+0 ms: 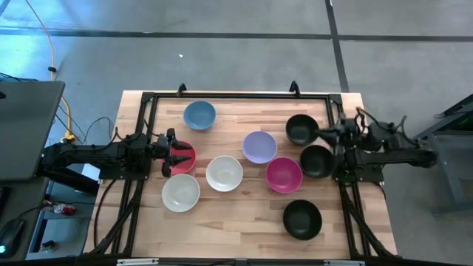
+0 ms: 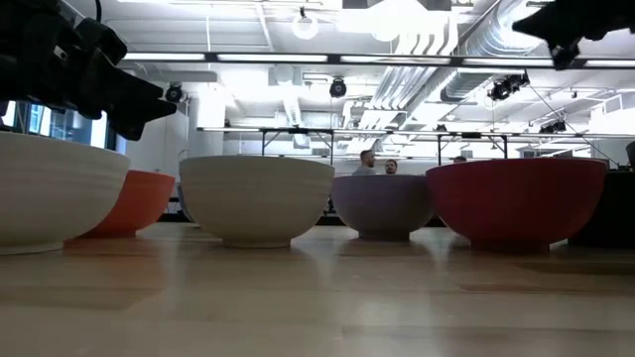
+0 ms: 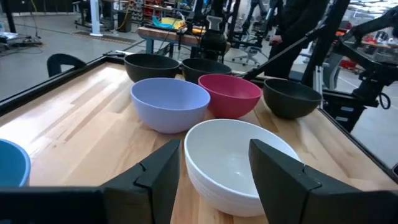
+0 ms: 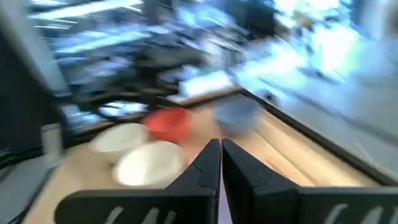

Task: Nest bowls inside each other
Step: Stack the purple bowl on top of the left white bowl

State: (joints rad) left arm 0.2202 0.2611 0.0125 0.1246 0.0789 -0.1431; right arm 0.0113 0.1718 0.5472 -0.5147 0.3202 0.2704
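Note:
Nine bowls stand upright and apart on the wooden table: blue, red-pink, two white, lavender, magenta and three black. My left gripper is open and empty above the red-pink bowl. In its wrist view its fingers frame a white bowl farther off. My right gripper is shut and empty, raised beside the two far black bowls at the table's right; the right wrist view is blurred.
A black frame rail runs along the table's far edge and down both sides. Bare wood lies at the far middle and along the near edge. People stand in the room beyond the table.

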